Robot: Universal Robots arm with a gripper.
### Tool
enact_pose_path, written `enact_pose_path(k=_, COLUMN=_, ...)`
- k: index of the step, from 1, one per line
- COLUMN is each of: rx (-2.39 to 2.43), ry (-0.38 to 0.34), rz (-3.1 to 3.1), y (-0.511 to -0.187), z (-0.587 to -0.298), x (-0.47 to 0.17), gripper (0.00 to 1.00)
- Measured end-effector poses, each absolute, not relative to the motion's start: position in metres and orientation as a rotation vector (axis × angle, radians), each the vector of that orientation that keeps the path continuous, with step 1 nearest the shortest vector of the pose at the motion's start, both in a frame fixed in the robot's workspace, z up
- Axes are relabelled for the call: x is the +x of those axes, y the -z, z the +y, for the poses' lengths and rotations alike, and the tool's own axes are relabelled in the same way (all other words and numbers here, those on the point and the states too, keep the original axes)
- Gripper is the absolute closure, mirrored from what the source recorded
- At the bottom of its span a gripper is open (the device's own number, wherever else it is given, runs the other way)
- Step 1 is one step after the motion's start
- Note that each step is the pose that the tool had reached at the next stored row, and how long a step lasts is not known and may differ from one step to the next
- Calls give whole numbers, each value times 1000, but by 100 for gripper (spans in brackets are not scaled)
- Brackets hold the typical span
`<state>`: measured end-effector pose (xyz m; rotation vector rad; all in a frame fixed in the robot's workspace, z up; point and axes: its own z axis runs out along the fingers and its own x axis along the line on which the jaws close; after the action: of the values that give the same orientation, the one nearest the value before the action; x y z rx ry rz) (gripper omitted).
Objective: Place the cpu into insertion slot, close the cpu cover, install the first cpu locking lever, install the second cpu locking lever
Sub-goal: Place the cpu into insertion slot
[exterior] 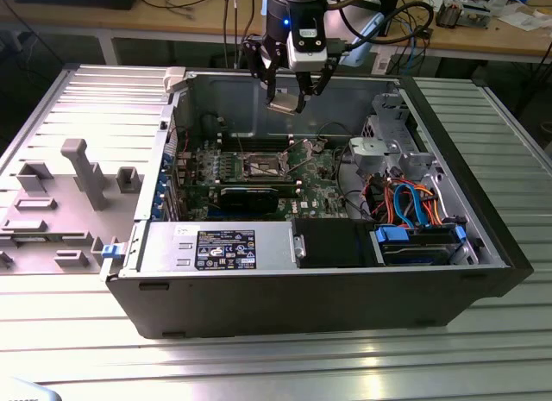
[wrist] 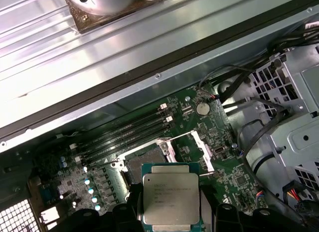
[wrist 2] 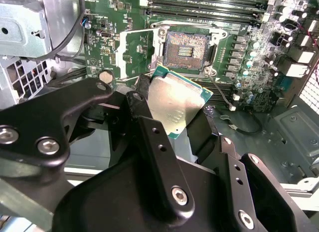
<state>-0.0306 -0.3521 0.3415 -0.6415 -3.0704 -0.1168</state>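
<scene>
My jaws are clenched on the cpu (exterior: 285, 109), gripping it by two opposite edges with its silvery metal top left bare between them. In the exterior view I hang with it in the air over the far wall of the open computer case (exterior: 302, 297), which lies on its side in the middle of the ribbed metal tabletop (exterior: 276, 366). The chip is well above the green board (exterior: 207, 164) and touches nothing but me.

In both wrist views the cpu (wrist 2: 174, 100) (wrist: 171, 197) sits close to the camera, and the insertion slot (wrist 2: 187, 46) (wrist: 138, 161) lies beyond it, apart from it. In the exterior view the slot (exterior: 263, 166) is near the middle of the board, bare, its dark centre ringed by the grey metal rim. In the second wrist view the cpu cover (wrist 2: 123, 55) is swung off the slot and stands open along one side of it, with green board showing through its square window.

The long black memory slots (wrist 2: 199, 5) run along another side of the slot. A grey fixture with upright blocks and holders stands on the tabletop against the case's edge at the exterior view's left. Blue and orange cables (exterior: 405, 203) bunch in the case's near corner at the exterior view's right.
</scene>
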Motion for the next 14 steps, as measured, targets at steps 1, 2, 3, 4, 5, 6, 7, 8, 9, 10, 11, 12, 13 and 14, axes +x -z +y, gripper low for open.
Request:
enact_pose_path(k=1, rx=-643, ry=117, rz=-3070, y=-341, z=-352, x=-31, gripper=45)
enact_pose_path(k=2, rx=-644, ry=117, rz=-3070, y=-341, z=-352, x=-31, gripper=45)
enact_pose_path(k=3, rx=-645, ry=117, rz=-3070, y=-341, z=-352, x=-31, gripper=45)
enact_pose_path(k=4, rx=-647, ry=117, rz=-3069, y=-341, z=-352, x=-31, gripper=45)
enact_pose_path(k=5, rx=-648, ry=117, rz=-3069, y=-341, z=-352, x=-31, gripper=45)
enact_pose_path(k=6, rx=-650, ry=117, rz=-3069, y=-341, z=-352, x=-31, gripper=45)
enact_pose_path(k=7, rx=-651, ry=117, rz=-3069, y=-341, z=-352, x=-31, gripper=45)
enact_pose_path(k=8, rx=-653, ry=117, rz=-3068, y=-341, z=-352, x=-31, gripper=45)
enact_pose_path(k=9, rx=-654, ry=117, rz=-3068, y=-341, z=-352, x=-31, gripper=45)
enact_pose_path(k=10, rx=-655, ry=117, rz=-3068, y=-341, z=-352, x=-31, gripper=45)
enact_pose_path(k=11, rx=-657, ry=117, rz=-3067, y=-341, z=-352, x=-31, gripper=45)
enact_pose_path(k=12, rx=-659, ry=117, rz=-3067, y=-341, z=-352, x=-31, gripper=45)
enact_pose_path(k=13, rx=-660, ry=117, rz=-3067, y=-341, z=-352, x=-31, gripper=45)
enact_pose_path(k=14, rx=-661, ry=117, rz=-3067, y=-341, z=-352, x=-31, gripper=45)
